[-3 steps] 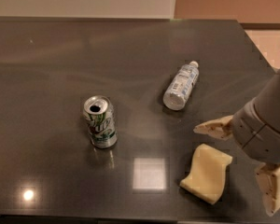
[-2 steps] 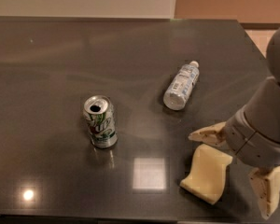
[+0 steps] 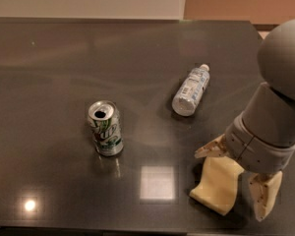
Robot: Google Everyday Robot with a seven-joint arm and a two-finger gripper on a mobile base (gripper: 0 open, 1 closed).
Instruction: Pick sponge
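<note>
The pale yellow sponge (image 3: 219,186) lies flat on the dark table (image 3: 49,82) near its front right edge. My gripper (image 3: 233,178) hangs over it from the right, open. One tan finger (image 3: 214,148) sits at the sponge's far left corner and the other finger (image 3: 263,193) stands off its right side. The grey wrist covers the sponge's far right part. The sponge rests on the table between the fingers.
A green and white soda can (image 3: 105,128) stands upright left of centre. A clear plastic bottle (image 3: 191,90) lies on its side behind the sponge. The table's front edge runs just below the sponge.
My gripper has moved left and lower over the sponge, so its fingers now straddle it. The sponge, can and bottle have not moved.
</note>
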